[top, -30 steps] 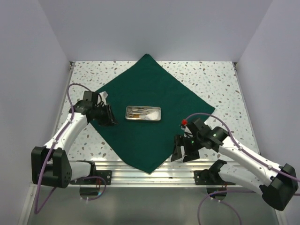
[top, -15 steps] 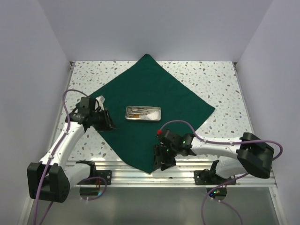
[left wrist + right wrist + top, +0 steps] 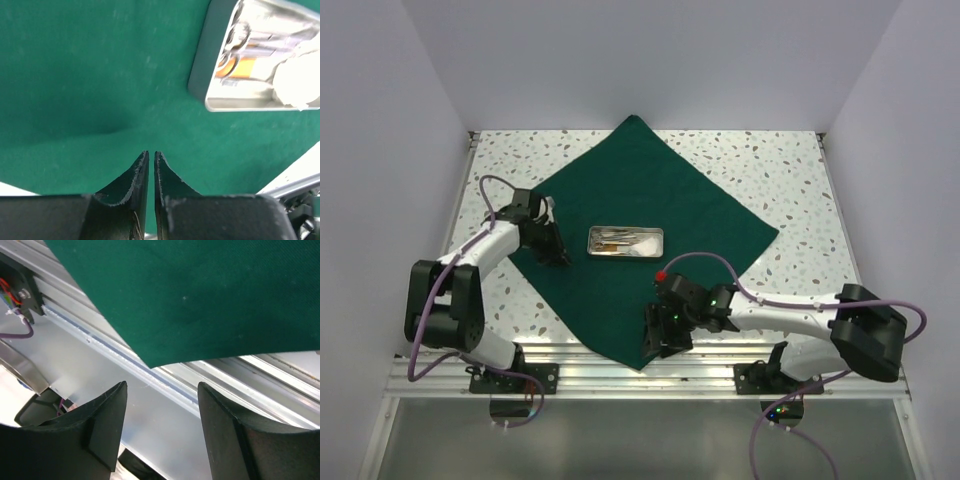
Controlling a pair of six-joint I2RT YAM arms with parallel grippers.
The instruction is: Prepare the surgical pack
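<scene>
The dark green drape (image 3: 650,190) lies flat as a diamond on the speckled table. At its middle sits the small steel tray (image 3: 626,241), holding white gauze (image 3: 300,80) and steel instruments too blurred to tell apart. My left gripper (image 3: 558,256) is between the drape's left corner and the tray. In the left wrist view its jaws (image 3: 151,152) stand pinched to a thin slit on the drape (image 3: 75,65). My right gripper (image 3: 657,340) hovers open just past the drape's near corner (image 3: 200,295), with nothing between its fingers.
The drape's near corner overhangs the aluminium rail (image 3: 100,340) along the table's front edge. Grey walls enclose the table on the left, right and back. Bare speckled tabletop (image 3: 790,180) shows around the drape's corners.
The left jaws have closed between the drape's left corner and the tray and the left arm has folded in. The right arm swung left from the right side to the drape's near corner.
</scene>
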